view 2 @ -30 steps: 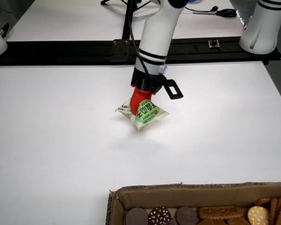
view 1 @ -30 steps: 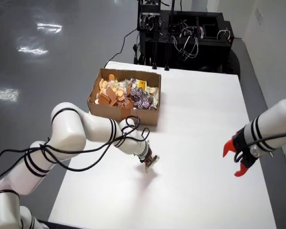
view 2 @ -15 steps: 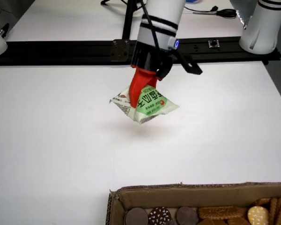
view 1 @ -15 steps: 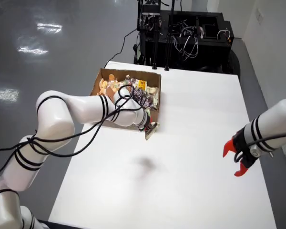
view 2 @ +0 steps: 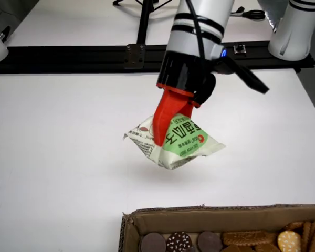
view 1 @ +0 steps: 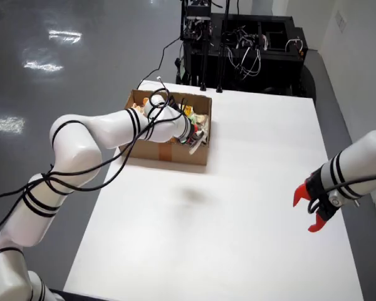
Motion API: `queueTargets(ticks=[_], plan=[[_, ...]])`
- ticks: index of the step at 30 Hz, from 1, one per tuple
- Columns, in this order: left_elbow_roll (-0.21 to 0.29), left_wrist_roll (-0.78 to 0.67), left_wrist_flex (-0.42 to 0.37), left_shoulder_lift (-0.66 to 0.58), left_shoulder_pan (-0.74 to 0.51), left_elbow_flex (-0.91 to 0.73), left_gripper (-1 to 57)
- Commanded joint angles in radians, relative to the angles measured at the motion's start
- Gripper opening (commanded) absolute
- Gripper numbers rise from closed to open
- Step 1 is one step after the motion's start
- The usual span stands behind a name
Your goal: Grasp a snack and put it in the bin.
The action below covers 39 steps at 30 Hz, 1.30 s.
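In the view from above, the left white arm's gripper point(view 1: 196, 139) hovers over the near right corner of the cardboard box point(view 1: 175, 153), which is full of snacks. It is shut on a white and green snack packet point(view 1: 200, 142). The view from the side shows the red fingers point(view 2: 160, 126) pinching the crumpled packet point(view 2: 189, 144), which hangs in the air above the white table. The box rim point(view 2: 210, 212) lies just in front of it, with round cookies point(view 2: 178, 242) inside. The second finger is hidden behind the packet.
A second white arm point(view 1: 357, 163) with a red gripper point(view 1: 310, 210) rests at the table's right edge. A black equipment rack point(view 1: 238, 50) stands beyond the far end. The view from the side shows a black rail point(view 2: 94, 52) behind the table.
The arm lifted the packet off the middle of the table and carried it back to the box; it now hangs over the box's near right corner. The second arm stayed still.
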<state>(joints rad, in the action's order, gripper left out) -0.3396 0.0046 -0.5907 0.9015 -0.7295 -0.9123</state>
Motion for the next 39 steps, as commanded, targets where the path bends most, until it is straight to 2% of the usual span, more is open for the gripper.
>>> queueTargets(ticks=[1, 13, 17, 22, 26, 31, 35, 39], plan=[[0.007, 0.027, 0.041, 0.007, 0.038, 0.019, -0.4], [0.013, 0.042, 0.173, 0.023, 0.132, 0.074, -0.3], [0.017, 0.043, 0.193, 0.058, 0.154, 0.141, 1.9], [0.035, 0.062, 0.192, 0.123, 0.173, 0.261, 7.8], [0.078, 0.120, 0.181, 0.173, 0.178, 0.348, 18.1], [0.099, 0.152, 0.159, 0.220, 0.178, 0.432, 28.1], [0.105, 0.156, 0.136, 0.247, 0.173, 0.479, 31.7], [0.107, 0.153, 0.086, 0.279, 0.162, 0.532, 30.9]])
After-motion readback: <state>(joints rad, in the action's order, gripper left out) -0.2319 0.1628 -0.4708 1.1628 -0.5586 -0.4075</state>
